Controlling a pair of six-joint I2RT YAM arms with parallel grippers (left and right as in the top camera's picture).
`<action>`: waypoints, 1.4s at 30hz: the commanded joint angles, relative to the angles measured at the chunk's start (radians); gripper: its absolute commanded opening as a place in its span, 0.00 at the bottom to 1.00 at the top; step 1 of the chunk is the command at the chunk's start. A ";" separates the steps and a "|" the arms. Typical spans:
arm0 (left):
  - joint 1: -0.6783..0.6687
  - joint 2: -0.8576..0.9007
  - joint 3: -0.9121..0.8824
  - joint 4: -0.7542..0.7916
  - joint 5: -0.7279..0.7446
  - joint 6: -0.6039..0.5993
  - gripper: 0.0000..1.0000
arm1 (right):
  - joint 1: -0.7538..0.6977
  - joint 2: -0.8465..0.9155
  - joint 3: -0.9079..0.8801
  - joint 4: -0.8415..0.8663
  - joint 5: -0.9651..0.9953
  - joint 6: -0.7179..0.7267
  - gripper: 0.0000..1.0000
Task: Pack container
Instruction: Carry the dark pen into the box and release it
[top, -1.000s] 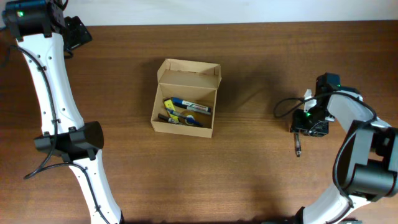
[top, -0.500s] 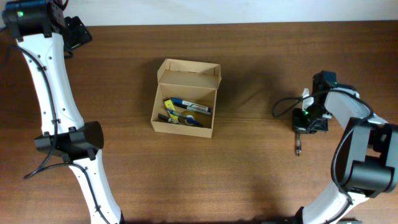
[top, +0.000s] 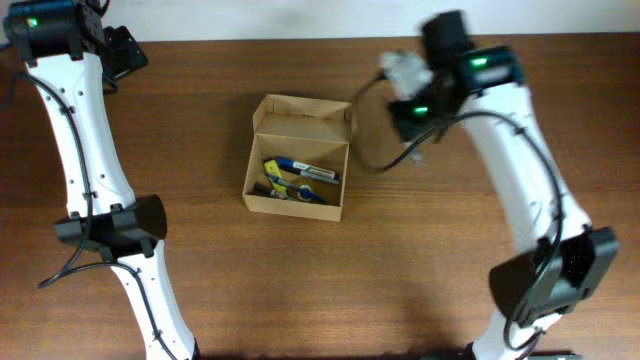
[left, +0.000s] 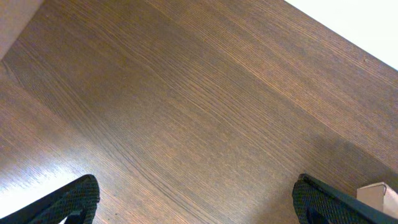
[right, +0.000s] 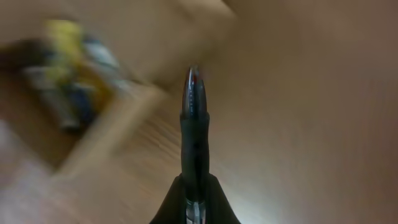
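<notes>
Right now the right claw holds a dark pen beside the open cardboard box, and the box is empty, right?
The box is not empty: the overhead view shows blue and yellow pens inside. The right claw does hold a dark pen beside it.

1. Table (top: 400, 260): dark brown, fine straight wood grain is seen.
2. Container (top: 300, 128): plain tan-brown cardboard, no print is noted.
3. Marker (top: 305, 171) in the container: blue with a white band.
4. Other items (top: 272, 172) in the container: yellow and blue are made out, the rest too small to tell.
5. Pen (right: 194, 124): black, a small red spot is seen near the tip.
6. Left arm (top: 80, 120) and right arm (top: 520, 170): white shells, black joints, black cables.
7. Green lights (top: 482, 62) are shown on the arms.
8. Left gripper (left: 196, 205) fingers (left: 71, 200): black.
9. Strip (top: 300, 15) beyond the table: white.
</notes>
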 joint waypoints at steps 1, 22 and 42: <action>0.001 -0.028 0.003 0.000 0.000 0.012 1.00 | 0.210 -0.020 0.034 0.039 -0.027 -0.301 0.04; 0.001 -0.028 0.003 0.000 0.000 0.012 1.00 | 0.387 0.339 0.033 0.180 -0.088 -0.458 0.04; 0.001 -0.028 0.003 0.000 0.000 0.012 1.00 | 0.386 0.371 0.100 0.099 0.027 -0.185 0.58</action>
